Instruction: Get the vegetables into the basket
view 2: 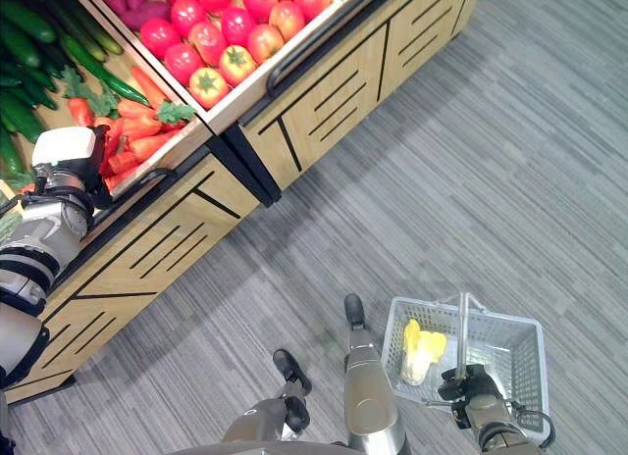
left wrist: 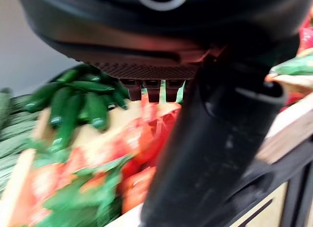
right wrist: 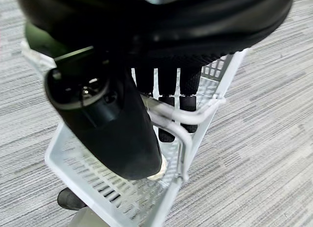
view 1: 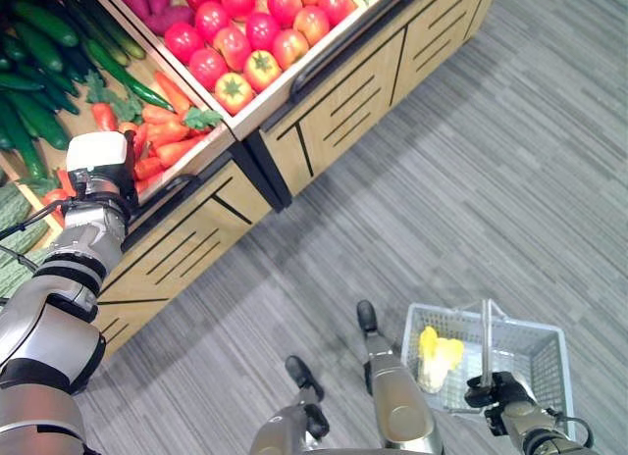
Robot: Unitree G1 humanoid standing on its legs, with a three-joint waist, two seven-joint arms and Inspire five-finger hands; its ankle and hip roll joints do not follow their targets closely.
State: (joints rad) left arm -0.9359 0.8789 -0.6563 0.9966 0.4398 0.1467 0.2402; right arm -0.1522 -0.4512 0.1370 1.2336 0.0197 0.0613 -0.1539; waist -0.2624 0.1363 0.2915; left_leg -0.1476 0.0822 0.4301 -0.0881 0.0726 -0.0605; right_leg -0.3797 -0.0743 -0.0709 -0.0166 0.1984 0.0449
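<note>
Down at the robot's right, the right hand has its fingers curled round the handle of the white wire basket, which hangs above the floor with a pale yellow vegetable already inside; the left hand hovers over the carrots in the wooden display bin, and its fingers are spread wide; carrots look stiff, light and fairly smooth, so a grip round the thick orange middle, not the soft leafy top, seems safest.
</note>
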